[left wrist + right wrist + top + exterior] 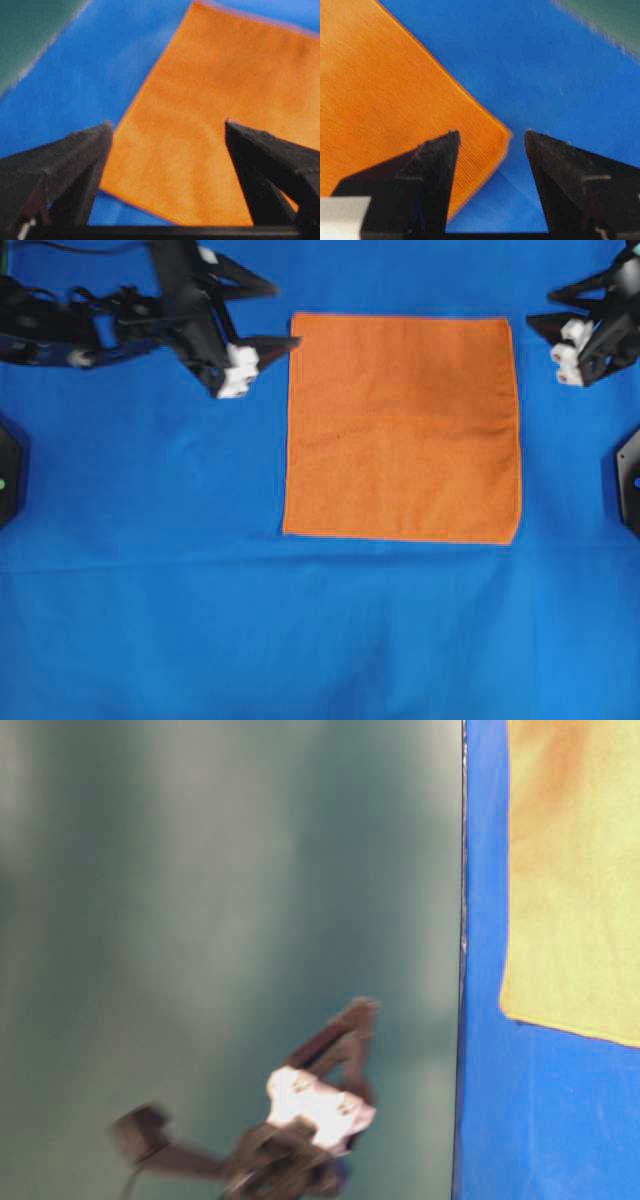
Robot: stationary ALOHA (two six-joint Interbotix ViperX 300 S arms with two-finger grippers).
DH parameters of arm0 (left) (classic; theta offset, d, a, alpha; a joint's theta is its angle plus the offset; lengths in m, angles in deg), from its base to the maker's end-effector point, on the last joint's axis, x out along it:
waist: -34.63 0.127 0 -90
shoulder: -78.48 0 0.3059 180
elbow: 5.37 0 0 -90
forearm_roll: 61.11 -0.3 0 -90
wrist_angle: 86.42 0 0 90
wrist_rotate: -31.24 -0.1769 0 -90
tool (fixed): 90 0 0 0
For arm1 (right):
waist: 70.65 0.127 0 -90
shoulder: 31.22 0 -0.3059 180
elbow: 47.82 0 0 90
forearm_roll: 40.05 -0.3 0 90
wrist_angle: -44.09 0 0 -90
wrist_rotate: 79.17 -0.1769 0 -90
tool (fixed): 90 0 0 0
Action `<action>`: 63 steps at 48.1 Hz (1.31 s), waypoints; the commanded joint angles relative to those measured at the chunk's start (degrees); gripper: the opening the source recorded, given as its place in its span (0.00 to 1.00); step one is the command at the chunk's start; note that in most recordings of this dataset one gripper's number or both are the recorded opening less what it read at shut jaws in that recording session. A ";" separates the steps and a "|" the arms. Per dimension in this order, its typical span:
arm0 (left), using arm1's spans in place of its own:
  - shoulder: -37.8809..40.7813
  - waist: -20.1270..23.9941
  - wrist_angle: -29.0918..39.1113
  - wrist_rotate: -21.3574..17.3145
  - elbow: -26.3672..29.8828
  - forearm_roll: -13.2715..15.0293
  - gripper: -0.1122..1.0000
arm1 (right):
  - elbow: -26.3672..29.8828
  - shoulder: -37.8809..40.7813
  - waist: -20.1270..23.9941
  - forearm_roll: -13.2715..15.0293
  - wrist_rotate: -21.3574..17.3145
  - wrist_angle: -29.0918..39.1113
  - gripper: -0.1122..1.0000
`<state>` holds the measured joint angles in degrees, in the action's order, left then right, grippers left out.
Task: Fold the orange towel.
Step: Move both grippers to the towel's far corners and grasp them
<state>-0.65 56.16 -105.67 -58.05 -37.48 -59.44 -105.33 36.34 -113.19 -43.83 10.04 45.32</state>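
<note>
Orange towel (402,427) lying flat and unfolded on the blue cloth (150,570)
Left gripper (272,312) spread wide by its top-left corner, right gripper (548,308) spread wide by the top-right, neither holding anything.

An orange towel (402,428) lies flat on the blue cloth (150,570).

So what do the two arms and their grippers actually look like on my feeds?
Both arms are black. The left gripper and right gripper carry tapered, pointed black fingers with white blocks at the finger bases. A dark cable runs along the top edge by the left arm.
</note>
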 commanded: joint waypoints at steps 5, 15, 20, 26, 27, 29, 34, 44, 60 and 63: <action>7.47 2.11 -1.32 0.09 4.48 0.26 0.91 | 0.44 10.63 -1.41 0.00 0.09 -8.79 0.60; 15.12 4.22 -3.78 0.09 7.47 0.26 0.91 | 1.58 22.06 -1.85 -0.09 0.09 -16.61 0.60; 18.11 5.01 -5.27 0.18 8.35 0.44 0.90 | 2.37 26.10 -1.85 -0.09 0.09 -18.54 0.60; 21.09 5.19 -5.36 1.05 9.14 0.53 0.89 | 3.08 27.86 -1.85 -0.09 0.09 -19.34 0.60; 21.36 5.19 -5.36 1.23 9.23 0.53 0.88 | 3.16 27.95 -1.85 -0.09 0.09 -19.42 0.60; 21.88 5.19 -5.19 1.49 9.40 0.53 0.85 | 3.25 27.95 -1.85 -0.09 0.09 -19.42 0.59; 22.68 5.19 -4.13 1.49 9.49 0.26 0.66 | 3.16 27.86 -1.85 -0.09 0.09 -19.16 0.55; 22.68 3.87 -3.43 0.44 9.58 0.09 0.17 | 2.90 27.77 -0.35 0.00 0.09 -19.42 0.12; 21.80 3.52 -2.46 0.35 8.96 0.09 0.11 | 2.81 27.33 0.18 0.00 0.00 -19.34 0.12; 20.74 3.60 -1.67 0.26 8.96 0.09 0.11 | 2.99 26.46 0.09 0.00 0.09 -18.98 0.12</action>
<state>22.21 60.47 -108.39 -57.61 -28.42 -59.18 -102.78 64.56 -113.19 -43.83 10.04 26.51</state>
